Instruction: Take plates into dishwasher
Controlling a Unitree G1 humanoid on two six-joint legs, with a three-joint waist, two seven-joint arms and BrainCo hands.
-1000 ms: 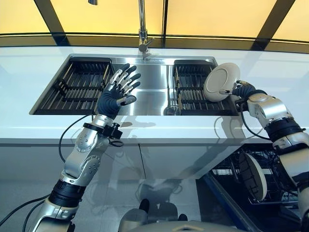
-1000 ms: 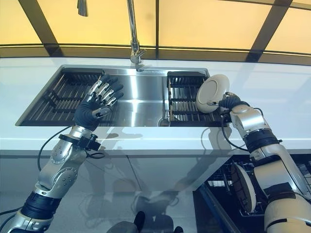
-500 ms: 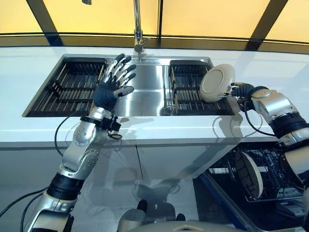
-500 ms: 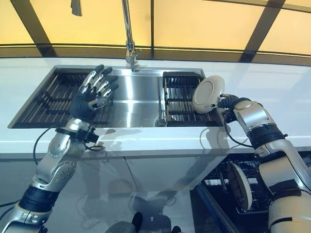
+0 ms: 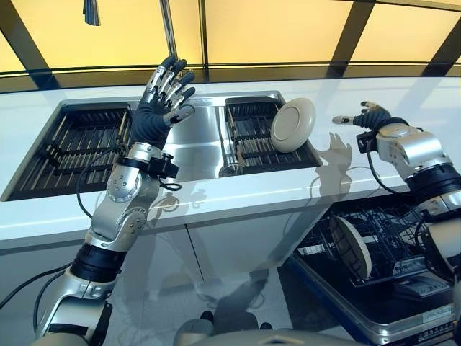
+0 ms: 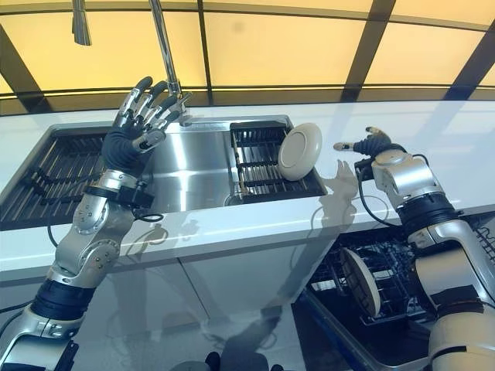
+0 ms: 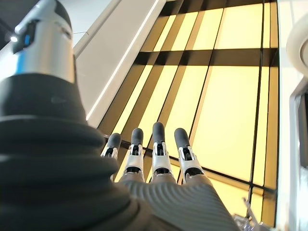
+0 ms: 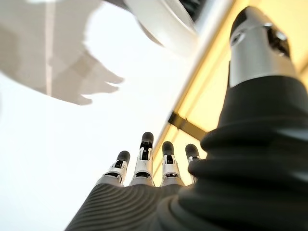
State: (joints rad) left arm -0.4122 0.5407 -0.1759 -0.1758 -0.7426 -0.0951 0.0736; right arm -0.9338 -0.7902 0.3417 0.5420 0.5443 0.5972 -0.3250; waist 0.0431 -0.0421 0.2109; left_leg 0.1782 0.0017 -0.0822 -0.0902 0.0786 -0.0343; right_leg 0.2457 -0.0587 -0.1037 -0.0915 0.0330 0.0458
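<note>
- My right hand (image 5: 369, 115) hovers over the white desk (image 5: 338, 169), fingers straight and spread, holding nothing; its wrist view shows the same straight fingers with desk and yellow window panes past them.
- The plate (image 5: 293, 125) stands on edge in the right rack (image 5: 248, 133) of the sink, leaning against the rack's end nearest my right hand.
- From that hand the plate lies to its left, near but clearly apart, with a strip of bare desk between the fingertips and the rim.
- The plate's broad face is turned toward me and slightly up, so its rim is the part facing my right hand.
- My left hand (image 5: 163, 97) is raised above the steel basin (image 5: 196, 144), fingers open and fanned, empty; the plate is off to its right, farther away than from the right hand.
- I judge the right hand the one just used: it is nearer, and the open dishwasher (image 5: 374, 267) sits below it, with another plate (image 5: 351, 248) already standing in its rack.
- The next move, as I read it, is the right hand drawing farther away from the plate.
</note>
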